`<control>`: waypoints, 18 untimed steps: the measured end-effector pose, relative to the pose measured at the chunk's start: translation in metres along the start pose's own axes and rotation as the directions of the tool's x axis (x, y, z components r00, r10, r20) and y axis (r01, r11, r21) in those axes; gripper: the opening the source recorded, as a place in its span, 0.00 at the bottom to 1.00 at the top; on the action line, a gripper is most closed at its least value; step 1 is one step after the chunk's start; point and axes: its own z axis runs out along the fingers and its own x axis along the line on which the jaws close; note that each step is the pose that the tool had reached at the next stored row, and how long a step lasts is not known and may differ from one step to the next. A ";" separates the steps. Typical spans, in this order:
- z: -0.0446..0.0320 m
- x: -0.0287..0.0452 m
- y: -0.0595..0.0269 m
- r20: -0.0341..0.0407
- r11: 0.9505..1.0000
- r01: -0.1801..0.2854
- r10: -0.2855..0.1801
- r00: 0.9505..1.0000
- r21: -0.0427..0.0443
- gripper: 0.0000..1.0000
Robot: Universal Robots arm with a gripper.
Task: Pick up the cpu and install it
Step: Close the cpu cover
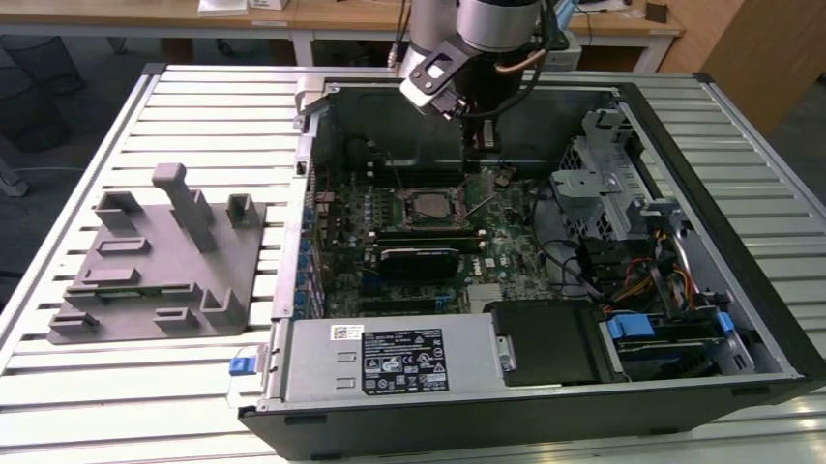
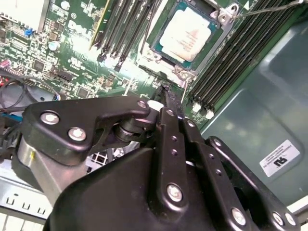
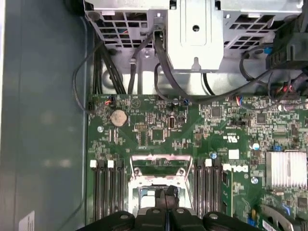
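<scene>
One silvery cpu (image 2: 185,34) lies flat in the motherboard socket (image 2: 155,50), its metal top bare in the second wrist view. The claw (image 2: 166,91) hangs just above one edge of the socket, apart from the chip, with its black fingers (image 2: 171,139) pressed together and nothing pinched between them. In the first wrist view the claw (image 3: 166,193) shows its tips meeting over the socket, and the metal cover plate (image 3: 159,168) beside them looks swung open, though the fingers hide part of it. Memory slots (image 2: 120,29) run along two sides of the socket. In the exterior view the arm (image 1: 485,29) holds the claw (image 1: 481,145) above and just beside the socket (image 1: 427,204), inside the open computer case (image 1: 516,425). Outside the case, well apart from the socket, a grey plastic tray (image 1: 155,271) with upright posts rests on the slatted surface (image 1: 130,387)
</scene>
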 end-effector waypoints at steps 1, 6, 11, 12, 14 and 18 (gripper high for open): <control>0.0014 0.0003 0.0000 0.000 1.000 0.000 0.000 1.000 0.000 0.11; 0.0048 0.0005 0.0069 -0.001 1.000 0.013 -0.013 1.000 0.000 0.11; 0.0074 0.0014 0.0174 0.000 1.000 0.018 -0.018 1.000 0.001 0.11; 0.0078 0.0017 0.0185 0.001 1.000 0.018 -0.018 1.000 0.001 0.11; 0.0095 0.0031 0.0232 0.005 1.000 0.018 -0.018 1.000 0.001 0.11; 0.0108 0.0048 0.0279 0.008 1.000 0.018 -0.018 1.000 0.001 0.11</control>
